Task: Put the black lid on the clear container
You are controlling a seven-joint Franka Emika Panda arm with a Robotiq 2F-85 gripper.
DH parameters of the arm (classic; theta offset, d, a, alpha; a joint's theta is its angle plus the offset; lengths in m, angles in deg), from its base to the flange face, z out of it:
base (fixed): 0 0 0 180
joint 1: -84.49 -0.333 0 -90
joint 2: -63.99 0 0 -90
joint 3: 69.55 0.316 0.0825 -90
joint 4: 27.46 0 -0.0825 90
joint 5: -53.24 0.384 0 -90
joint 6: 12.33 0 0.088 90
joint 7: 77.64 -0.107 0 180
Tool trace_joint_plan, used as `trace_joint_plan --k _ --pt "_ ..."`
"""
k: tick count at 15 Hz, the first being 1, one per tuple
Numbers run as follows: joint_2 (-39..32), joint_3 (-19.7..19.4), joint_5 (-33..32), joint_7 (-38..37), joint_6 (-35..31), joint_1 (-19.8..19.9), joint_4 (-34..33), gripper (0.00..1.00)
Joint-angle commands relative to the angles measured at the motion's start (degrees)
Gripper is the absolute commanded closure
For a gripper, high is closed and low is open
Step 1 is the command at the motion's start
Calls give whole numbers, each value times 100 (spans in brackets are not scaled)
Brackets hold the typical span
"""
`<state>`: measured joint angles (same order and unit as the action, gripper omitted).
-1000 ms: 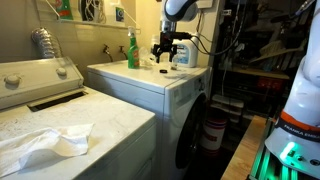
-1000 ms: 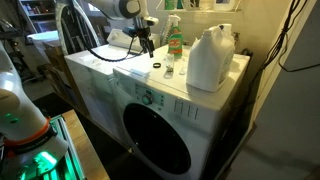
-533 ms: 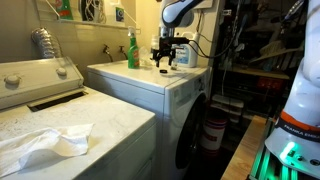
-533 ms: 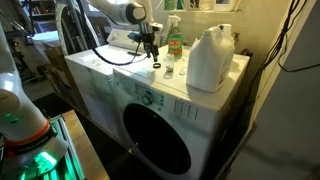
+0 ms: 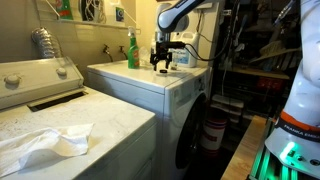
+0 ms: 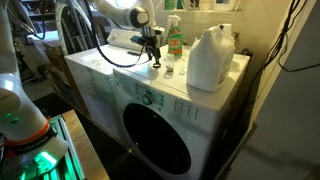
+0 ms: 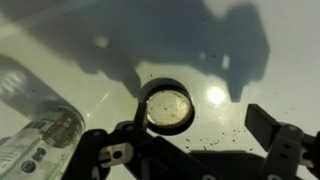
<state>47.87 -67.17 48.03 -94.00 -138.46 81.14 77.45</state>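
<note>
Your hand (image 6: 153,56) hangs open low over the black lid (image 7: 166,106); in the wrist view its fingers are spread wide apart. The lid lies flat on the white tabletop (image 6: 105,68). Just beside it stands a slim clear bottle (image 6: 168,69), with the green spray bottle (image 6: 175,40) behind that. The clear container (image 6: 211,60) stands beyond both bottles, apart from the lid, so the slim bottle sits between lid and container.

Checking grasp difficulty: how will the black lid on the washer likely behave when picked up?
The black lid looks small and thin, so probably light and stiff. It lies flat on the glossy washer top, so it may slide when nudged. Being round, it could roll if tipped on edge.
</note>
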Motion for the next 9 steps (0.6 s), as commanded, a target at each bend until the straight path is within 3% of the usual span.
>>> trace_joint_plan --k 1,9 --pt "-211 -99 -77 115 13 -72 -195 0" --pt "-389 -163 -135 132 54 -117 -346 0"
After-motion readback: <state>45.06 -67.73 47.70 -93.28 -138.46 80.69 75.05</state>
